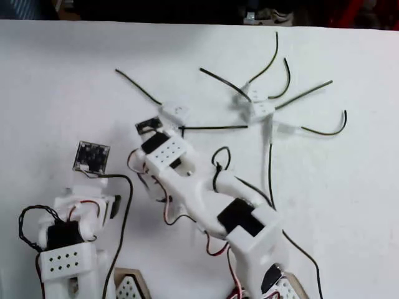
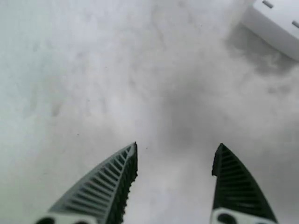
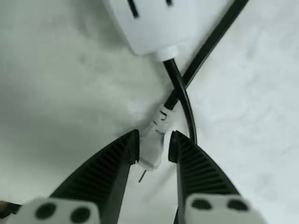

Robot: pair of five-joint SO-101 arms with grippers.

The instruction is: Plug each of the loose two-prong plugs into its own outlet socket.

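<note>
My right gripper is shut on a small white two-prong plug; one thin prong sticks out below the fingers. The plug's black cord runs up past a white outlet socket with two dark slots, a short way ahead of the plug. From above, that arm reaches to the table's middle, its gripper just under the socket. My left gripper stands open over bare white table, nothing between its fingers. The left arm sits at the front left.
More white sockets and plugs with dark cords lie at the back right, another one beside them. A black cord stretches right from the gripped plug. A white block's corner shows ahead of the left gripper.
</note>
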